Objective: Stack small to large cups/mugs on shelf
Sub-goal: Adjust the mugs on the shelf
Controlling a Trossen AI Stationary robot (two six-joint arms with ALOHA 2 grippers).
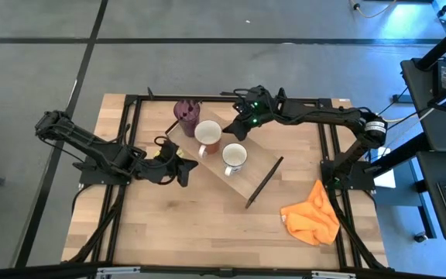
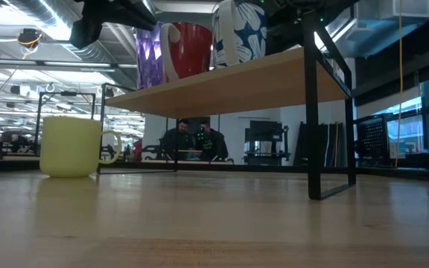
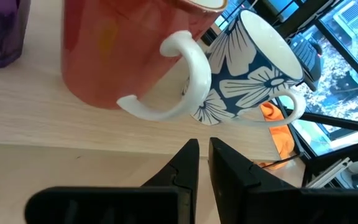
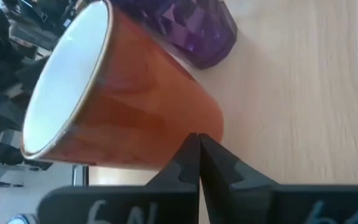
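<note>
On the pale wood shelf (image 1: 242, 174), a long flat plank carried on thin dark metal bars, three vessels stand in a row. The purple tumbler (image 1: 186, 115) is tall, with a faceted, glassy wall. Beside it is the brownish-red mug (image 1: 207, 136), smooth and glazed, white inside, with a thick white loop handle. Next comes the smaller mug (image 1: 234, 158), white inside, its outside dark blue with large white flowers.

The yellow-green mug (image 2: 70, 146) is not on the shelf. It stands upright on the grainy wooden table (image 1: 200, 225), plain and matte, a squat cylinder with a round handle.

My left tool (image 1: 178, 167) is held at about the height of the mugs just beside the shelf's long edge, facing the red mug's handle; its two dark, wedge-shaped fingers (image 3: 185, 168) stand a narrow slit apart and hold nothing. My right tool (image 1: 238, 128) is at the other long edge, its tip close to the red mug's wall; its fingers are pressed fully together, empty.

A crumpled orange cloth (image 1: 310, 217) lies on the table, well apart from the shelf.
</note>
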